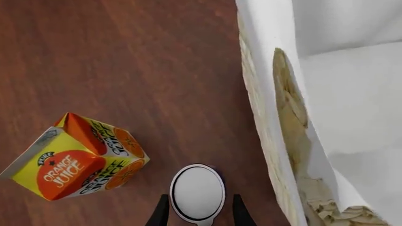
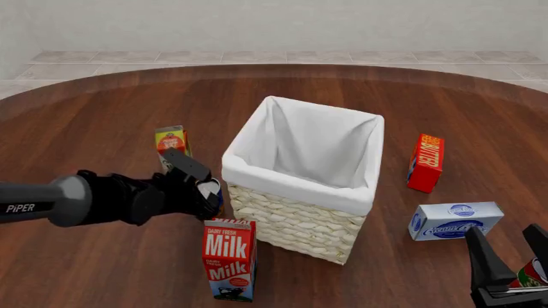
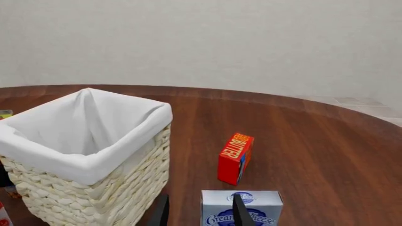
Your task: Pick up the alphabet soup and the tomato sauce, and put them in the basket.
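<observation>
Simulated tabletop scene: round wooden table (image 2: 102, 115), plain wall (image 3: 201, 42), tiled floor (image 2: 256, 58).

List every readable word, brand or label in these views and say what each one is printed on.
"PURE ORANGE JUICE" – orange juice carton.
"DAIRY FRESH Milk", "Milk" again lower down – milk carton.
"BUTTER" – red butter box.
"Cream Cheese" – white-and-blue box; small print unreadable.
"PiPER" – left arm.
Tomato sauce: label too cut off to read.
Alphabet soup: only its plain top shows.
</observation>
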Controlling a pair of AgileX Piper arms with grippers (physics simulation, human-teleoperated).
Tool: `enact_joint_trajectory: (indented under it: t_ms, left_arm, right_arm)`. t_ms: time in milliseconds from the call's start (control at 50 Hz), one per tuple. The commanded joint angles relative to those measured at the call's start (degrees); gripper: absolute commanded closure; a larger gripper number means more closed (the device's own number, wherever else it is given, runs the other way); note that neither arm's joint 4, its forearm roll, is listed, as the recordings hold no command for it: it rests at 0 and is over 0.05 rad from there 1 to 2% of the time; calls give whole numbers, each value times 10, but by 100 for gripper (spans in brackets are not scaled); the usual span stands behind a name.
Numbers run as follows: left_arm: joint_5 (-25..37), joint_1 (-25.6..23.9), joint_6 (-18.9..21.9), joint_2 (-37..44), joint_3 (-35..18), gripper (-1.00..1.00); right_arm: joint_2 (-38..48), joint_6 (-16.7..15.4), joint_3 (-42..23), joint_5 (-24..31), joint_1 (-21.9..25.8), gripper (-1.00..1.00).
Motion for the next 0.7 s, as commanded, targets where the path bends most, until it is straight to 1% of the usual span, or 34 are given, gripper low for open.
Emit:
enact_joint_trajectory:
  t_ms: [20, 340, 400, 420, 460, 520, 700]
  left_arm:
    - [-9, 1, -3, 14, -1, -100]
    - [-23, 3, -8, 33, 1, -100]
    - [-23, 7, -4, 31, -2, -100]
    - [-22, 8, -4, 30, -2, 100]
    - [-22, 15, 5, 29, -7, 100]
    - [-21, 15, 8, 26, -6, 100]
    - [-22, 14, 6, 24, -3, 100]
  right_arm:
    - [-6, 1, 0, 6, -1, -100]
    - [-2, 0, 0, 2, 0, -100]
    - [1, 0, 0, 0, -1, -100]
    - [2, 0, 0, -1, -1, -100]
    - [2, -1, 0, -1, 0, -100]
    - [2, -1, 0, -1, 0, -100]
    - [11, -1, 0, -11, 0, -100]
